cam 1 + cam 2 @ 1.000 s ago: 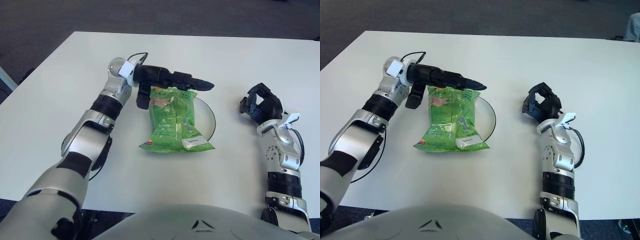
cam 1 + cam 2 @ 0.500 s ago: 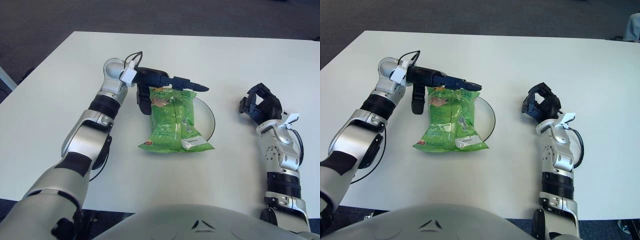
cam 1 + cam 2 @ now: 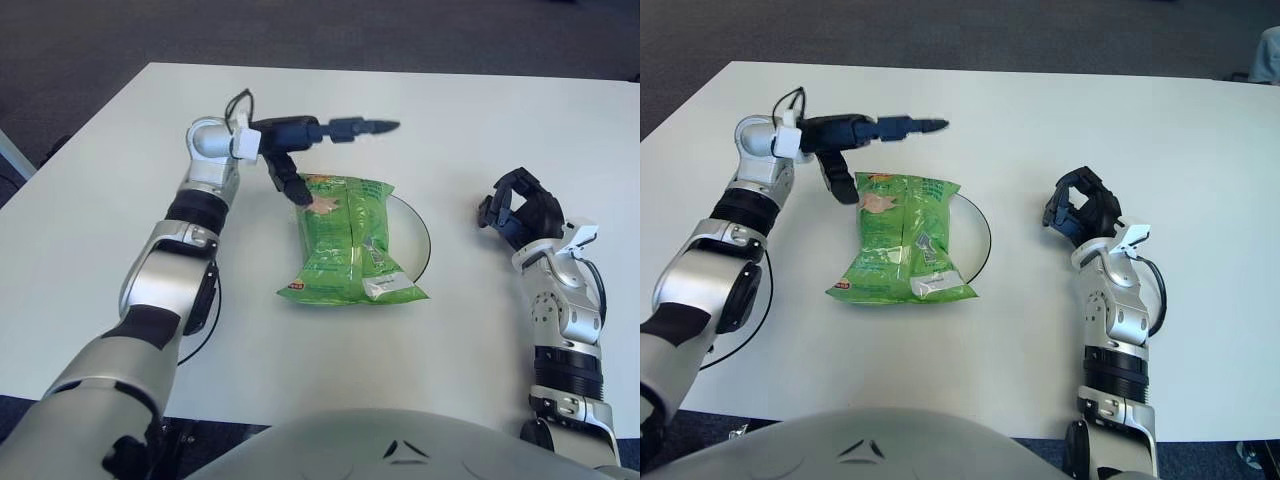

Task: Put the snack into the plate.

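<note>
I see the green snack bag (image 3: 350,240) lying across the plate (image 3: 421,235) mid-desk (image 3: 500,120), its near end overhanging the rim. My right hand (image 3: 522,208) sits right of the plate, fingers curled, empty. Beyond the bag, my left hand (image 3: 315,140) hovers, fingers spread, holding nothing.

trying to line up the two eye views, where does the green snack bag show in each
Left eye view: snack bag just right of centre, lying on the plate.
Right eye view: snack bag left of centre, on the plate.
Shared landmark: the left hand, open, past the bag's far end.
</note>
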Available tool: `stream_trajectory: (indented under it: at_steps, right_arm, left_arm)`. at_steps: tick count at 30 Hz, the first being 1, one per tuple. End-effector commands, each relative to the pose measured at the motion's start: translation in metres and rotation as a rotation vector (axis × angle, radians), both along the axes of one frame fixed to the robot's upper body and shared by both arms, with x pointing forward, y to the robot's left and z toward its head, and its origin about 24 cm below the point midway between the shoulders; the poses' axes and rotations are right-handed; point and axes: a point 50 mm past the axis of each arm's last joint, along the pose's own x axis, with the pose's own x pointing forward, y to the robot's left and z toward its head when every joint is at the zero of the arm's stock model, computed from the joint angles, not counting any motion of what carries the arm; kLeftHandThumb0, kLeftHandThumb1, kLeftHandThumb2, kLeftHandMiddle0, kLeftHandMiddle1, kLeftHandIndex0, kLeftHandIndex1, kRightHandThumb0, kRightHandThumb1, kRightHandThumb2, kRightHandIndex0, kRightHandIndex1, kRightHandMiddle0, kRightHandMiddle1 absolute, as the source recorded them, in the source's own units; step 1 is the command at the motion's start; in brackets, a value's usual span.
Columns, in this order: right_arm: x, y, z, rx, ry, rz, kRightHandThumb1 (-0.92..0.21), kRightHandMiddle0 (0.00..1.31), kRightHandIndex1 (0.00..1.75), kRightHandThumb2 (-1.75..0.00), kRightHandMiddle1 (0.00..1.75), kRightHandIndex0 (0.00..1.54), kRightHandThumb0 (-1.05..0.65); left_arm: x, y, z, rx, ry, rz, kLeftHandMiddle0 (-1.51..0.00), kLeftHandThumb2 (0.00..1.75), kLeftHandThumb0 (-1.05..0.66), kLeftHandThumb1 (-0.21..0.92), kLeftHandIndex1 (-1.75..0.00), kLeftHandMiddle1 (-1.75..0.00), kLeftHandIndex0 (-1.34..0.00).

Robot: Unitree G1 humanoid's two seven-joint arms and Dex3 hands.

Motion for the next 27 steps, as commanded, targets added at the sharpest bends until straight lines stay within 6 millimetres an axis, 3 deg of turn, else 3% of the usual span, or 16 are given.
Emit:
stream_trajectory:
  at_steps: [1, 10, 15, 27]
  right_arm:
    - [-0.018, 0.008, -0.041, 0.084, 0.190, 0.011, -0.46, 0.50, 1.75, -1.14, 1.75, 1.09, -0.44]
    - [-0.018, 0.006, -0.041, 0.078, 0.195, 0.007, -0.47, 0.50, 1.75, -1.13, 1.75, 1.09, -0.44]
    - [-0.018, 0.004, -0.042, 0.076, 0.198, 0.000, -0.47, 0.50, 1.75, -1.13, 1.75, 1.10, -0.44]
    - [-0.019, 0.002, -0.043, 0.070, 0.205, 0.000, -0.47, 0.50, 1.75, -1.13, 1.75, 1.11, -0.44]
  left_arm:
    - [0.005, 0.030, -0.021, -0.179, -0.012, 0.299, -0.07, 0.33, -0.97, 0.92, -0.28, -0.02, 0.00]
    - [0.015, 0.044, -0.038, -0.319, 0.060, 0.549, -0.16, 0.54, -0.95, 0.92, -0.44, -0.05, 0.00]
    - [0.013, 0.059, -0.057, -0.389, 0.148, 0.656, -0.20, 0.61, -0.89, 0.92, -0.54, -0.06, 0.00]
    - [0.011, 0.072, -0.077, -0.559, 0.231, 0.867, -0.29, 0.75, -0.83, 0.92, -0.69, -0.10, 0.00]
